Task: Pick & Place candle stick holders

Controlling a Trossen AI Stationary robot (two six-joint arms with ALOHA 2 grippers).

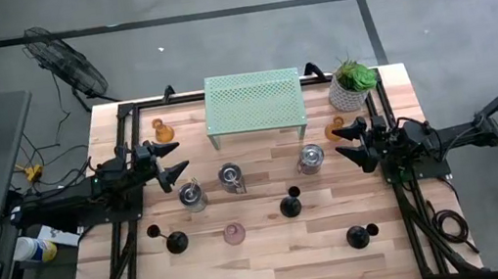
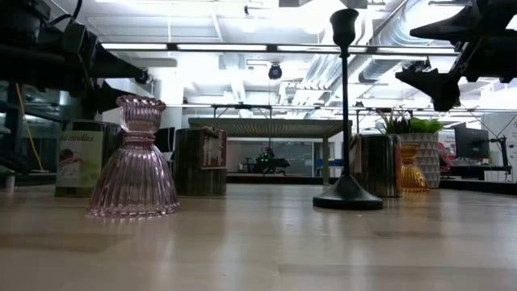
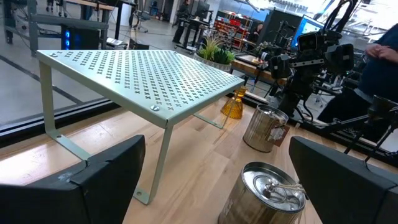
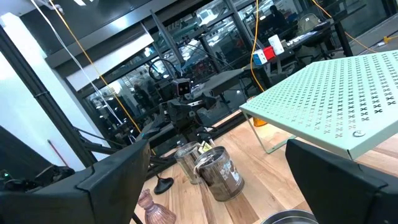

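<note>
Three silver metal cups (image 1: 192, 196), (image 1: 231, 178), (image 1: 310, 159) stand upright mid-table. An amber glass holder (image 1: 162, 130) stands left of the rack and another (image 1: 335, 130) stands right of it. A pink glass holder (image 1: 234, 233) and three black round-based sticks (image 1: 176, 241), (image 1: 290, 204), (image 1: 358, 236) stand nearer the front. My left gripper (image 1: 168, 161) is open and empty above the table, just left of the silver cups; its wrist view shows one cup close by (image 3: 267, 193). My right gripper (image 1: 353, 142) is open and empty, right of the third cup.
A pale green perforated rack (image 1: 254, 102) stands on its legs at the far middle. A green plant in a white pot (image 1: 352, 82) stands at the far right corner. Black frame rails (image 1: 123, 158) run along both table sides. Bare wood lies at the near edge (image 1: 278, 269).
</note>
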